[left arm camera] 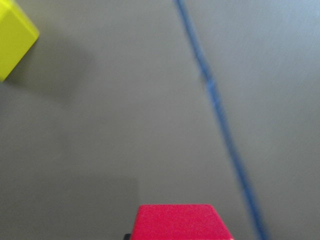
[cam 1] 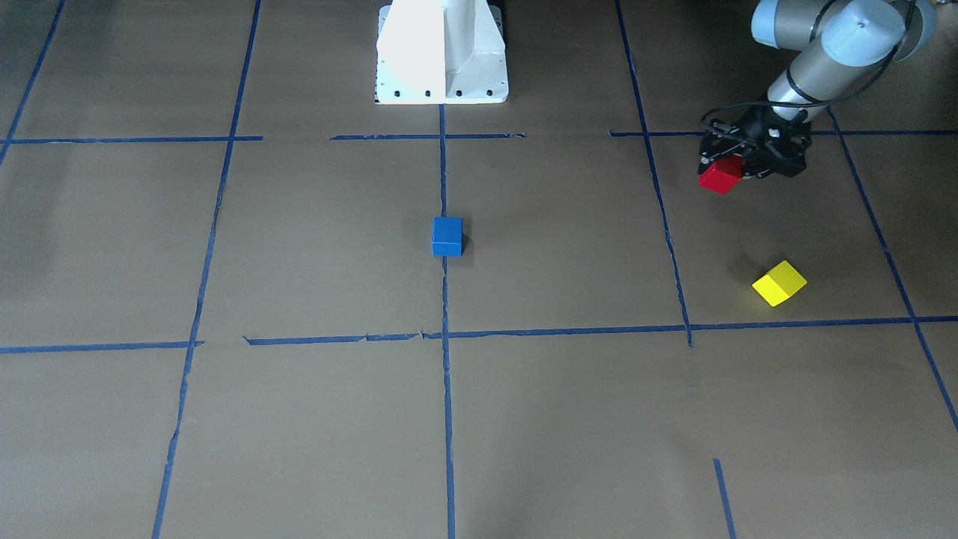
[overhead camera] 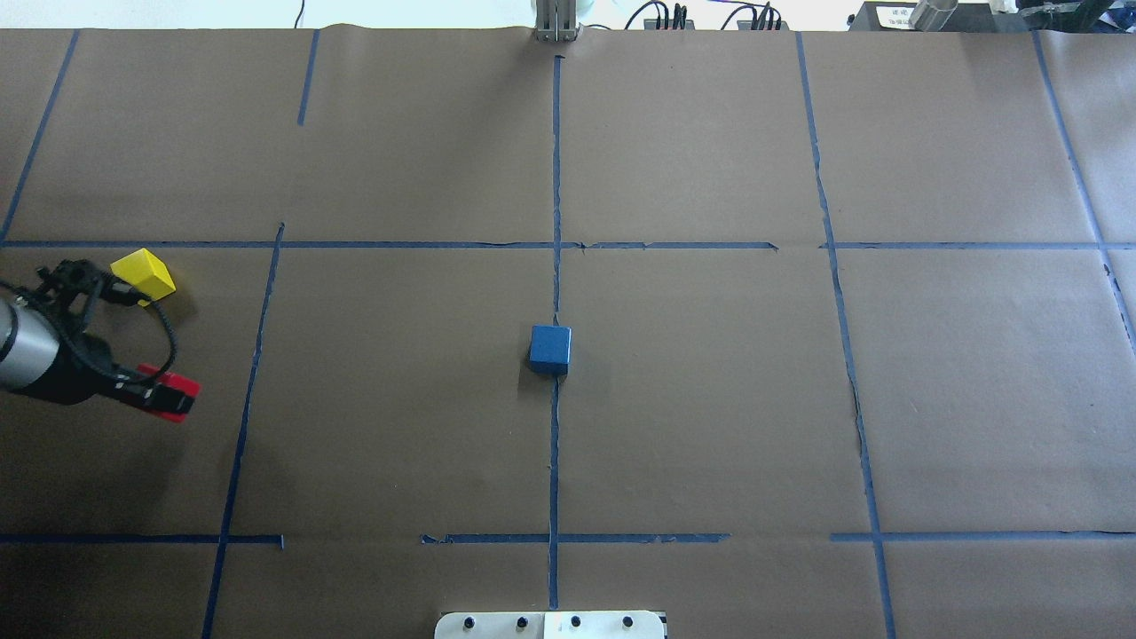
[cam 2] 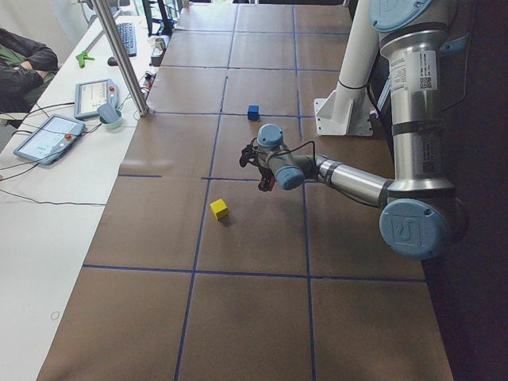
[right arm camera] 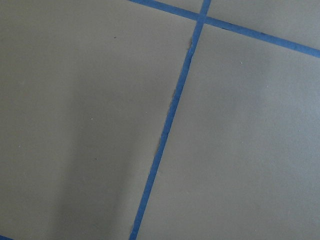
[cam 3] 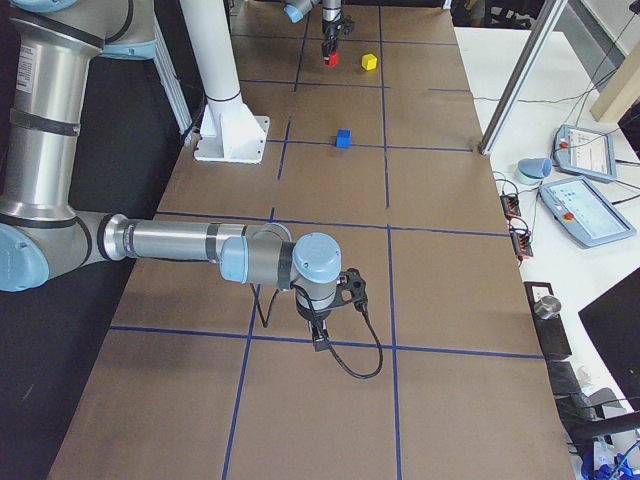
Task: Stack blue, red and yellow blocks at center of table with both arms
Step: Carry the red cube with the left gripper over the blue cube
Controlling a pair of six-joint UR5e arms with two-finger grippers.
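A: The left jaws are closed on the red block (cam 1: pixel 721 177). It hangs over the robot's left side of the desk (cam 1: pixel 561 419), seemingly clear of the paper. What should I watch?

B: Watch your grip first. The left wrist view shows only a sliver of the block, so you cannot judge how deep it sits between the jaws. A shallow hold could let it twist or drop on the way over.

A: And nearby?

B: The yellow block (cam 1: pixel 779 283) lies near the red one, on the operators' side, turned off the tape grid. If you swing low that way, you nudge it. The blue block (cam 1: pixel 447 236) sits on the middle tape line (cam 1: pixel 447 389), well apart, with open paper between.

A: The landing?

B: That is your main risk. If you come down off-centre or skewed, red tips off or shoves blue off its line. Square it up first.

A: Room to move?

B: Plenty. The desk's edges lie well away from all three blocks. The right arm (cam 3: pixel 180 240) waits well apart on the far side. You cannot tell whether the right jaws are wide or narrow.
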